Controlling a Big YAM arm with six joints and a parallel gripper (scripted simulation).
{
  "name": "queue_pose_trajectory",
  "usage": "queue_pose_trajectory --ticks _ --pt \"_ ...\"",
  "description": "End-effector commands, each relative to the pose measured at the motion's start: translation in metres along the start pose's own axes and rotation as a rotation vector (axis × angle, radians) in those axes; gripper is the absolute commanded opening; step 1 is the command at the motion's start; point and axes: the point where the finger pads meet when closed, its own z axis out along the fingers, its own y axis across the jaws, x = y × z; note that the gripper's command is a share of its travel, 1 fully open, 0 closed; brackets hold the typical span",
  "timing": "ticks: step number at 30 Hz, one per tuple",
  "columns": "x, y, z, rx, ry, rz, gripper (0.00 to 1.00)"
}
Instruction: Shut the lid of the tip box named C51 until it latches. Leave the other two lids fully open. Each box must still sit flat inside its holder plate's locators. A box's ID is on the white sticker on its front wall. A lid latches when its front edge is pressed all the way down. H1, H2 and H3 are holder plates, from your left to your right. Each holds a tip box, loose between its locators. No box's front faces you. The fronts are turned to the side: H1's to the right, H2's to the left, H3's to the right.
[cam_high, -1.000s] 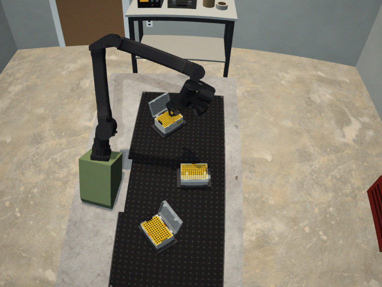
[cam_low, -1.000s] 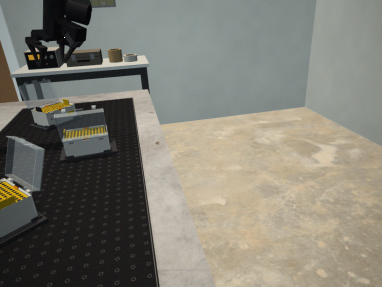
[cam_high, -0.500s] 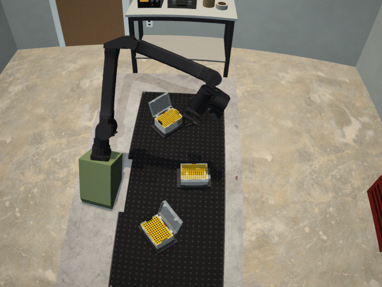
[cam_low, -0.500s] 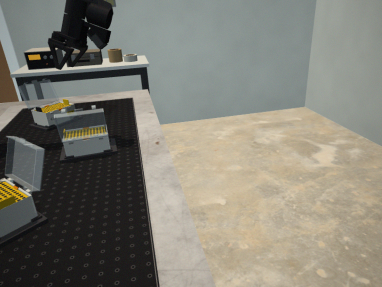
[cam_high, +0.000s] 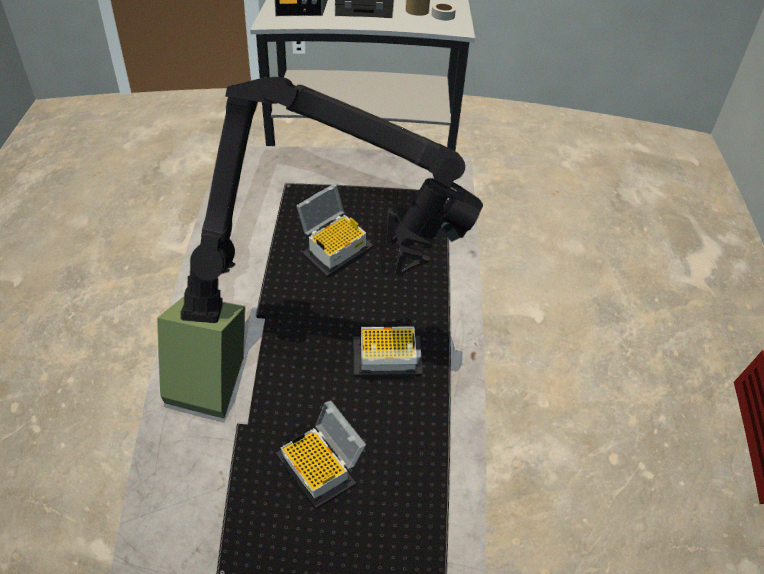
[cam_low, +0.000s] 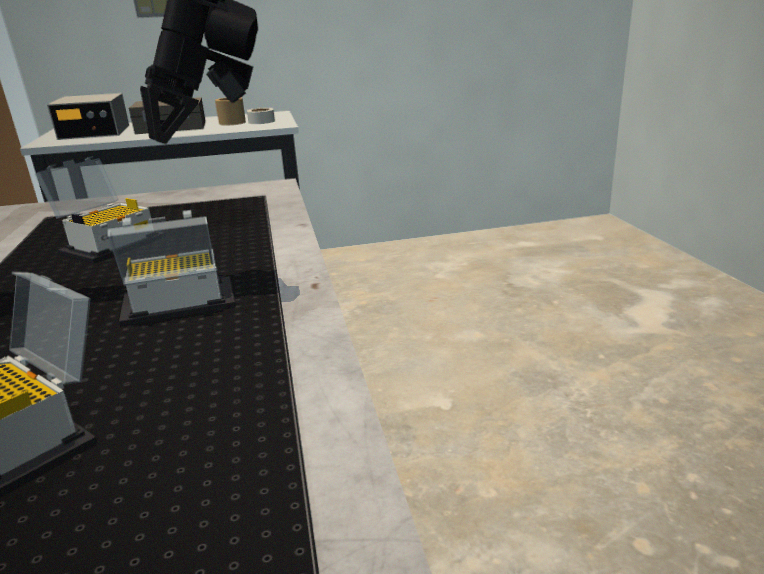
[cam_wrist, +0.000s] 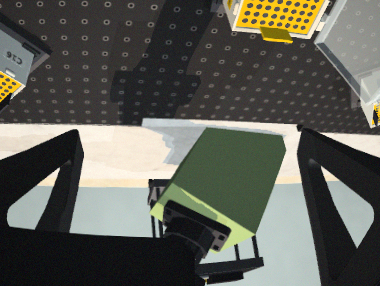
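Three grey tip boxes with yellow tip racks sit on holder plates on the black breadboard (cam_high: 370, 296) (cam_low: 185, 401). The far box (cam_high: 336, 237) (cam_low: 104, 216) (cam_wrist: 9, 75), the middle box (cam_high: 387, 343) (cam_low: 169, 265) and the near box (cam_high: 313, 464) (cam_low: 18, 385) all have their clear lids standing open. The far box shows a white sticker at the wrist view's left edge, reading C16. My gripper (cam_high: 410, 262) (cam_low: 161, 132) (cam_wrist: 190, 141) is open and empty. It hangs high above the board, to the right of the far box and apart from it.
The arm's green pedestal (cam_high: 197, 361) (cam_wrist: 229, 172) stands left of the board. A side table (cam_high: 364, 27) (cam_low: 185, 132) with instruments and tape rolls stands behind. The grey table's edge runs along the board's right side. A red object (cam_high: 753, 419) is on the floor far right.
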Motion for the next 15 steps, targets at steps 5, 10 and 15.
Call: queue_pose_trajectory --ticks 5,10,15 --pt "-0.024 -0.032 -0.021 0.07 -0.053 -0.22 1.0" --pt "-0.02 -0.036 -0.026 0.151 -0.058 -0.372 1.0" --pt "-0.02 -0.023 -0.012 0.215 -0.025 -0.548 1.0"
